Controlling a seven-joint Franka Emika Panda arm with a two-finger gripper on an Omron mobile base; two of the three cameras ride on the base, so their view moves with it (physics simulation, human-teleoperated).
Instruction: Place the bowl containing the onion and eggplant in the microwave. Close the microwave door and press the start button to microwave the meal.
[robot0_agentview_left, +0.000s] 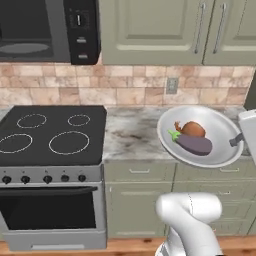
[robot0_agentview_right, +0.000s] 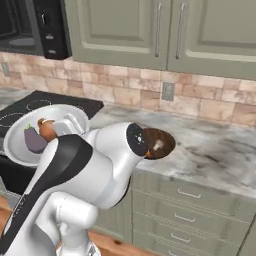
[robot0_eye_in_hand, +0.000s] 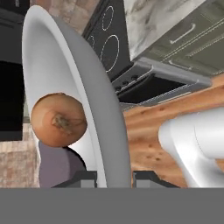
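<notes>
You are carrying the bowl (robot0_agentview_left: 218, 131) above the bench (robot0_agentview_left: 131, 131), right of the stove, the pincer (robot0_eye_in_hand: 114, 178) nipping its rim. The onion (robot0_agentview_left: 192, 129) and eggplant (robot0_agentview_left: 193, 143) are loose inside; the glossy rim looks slippery, so keep it level toward the microwave (robot0_agentview_left: 47, 30).

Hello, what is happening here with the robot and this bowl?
The white robot arm's gripper holds the wide glossy white-grey bowl by its rim, lifted in front of the marble counter. In the bowl lie the round brown onion and the dark purple eggplant. The black microwave above the black stovetop is up to the left; the bowl is not yet inside.
</notes>
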